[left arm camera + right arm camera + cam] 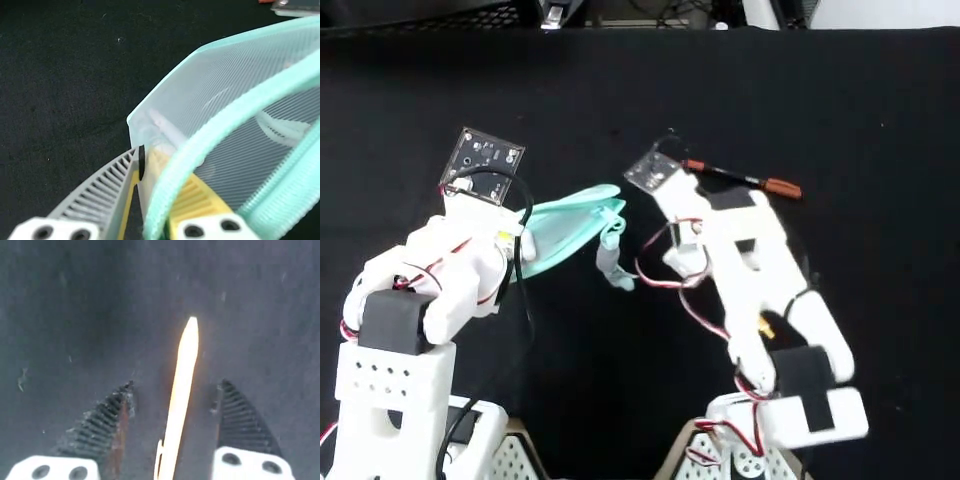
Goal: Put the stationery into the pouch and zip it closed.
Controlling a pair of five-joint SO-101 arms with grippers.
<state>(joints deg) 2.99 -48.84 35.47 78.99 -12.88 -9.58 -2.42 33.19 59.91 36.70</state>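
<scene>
**Q:** Where do we find the pouch?

**A:** Left of centre on the black desk (860, 90). The mint pouch (570, 222) has one end clenched in the left fingers (137, 165). In the left wrist view we see a grey finger outside the mesh wall and a yellow one inside it. The pouch's two green zip edges stand apart just past them.

**Q:** And the stationery?

**A:** We see two pens, one black with orange ends and one yellow-orange. They lie flat on the desk to the right of the pouch, not touching it. In the high view the right arm bends over the end of the black pen nearer the pouch.

**Q:** How does the yellow-orange pen sit against the right fingers?

**A:** The right fingers (122, 400) are spread wide and released, gripping nothing. In the right wrist view the yellow-orange pen runs up the gap between them and touches neither. Its tip points on past the fingertips.

**Q:** What lies around, and what stands in the way?

**A:** A pale strap (610, 260) trails from the pouch's right end onto the desk, between the two arms. From above, the right arm's wrist covers the stretch of desk between pens and pouch. In the left wrist view a pale shape shows through the mesh, and we cannot tell what it is.
</scene>
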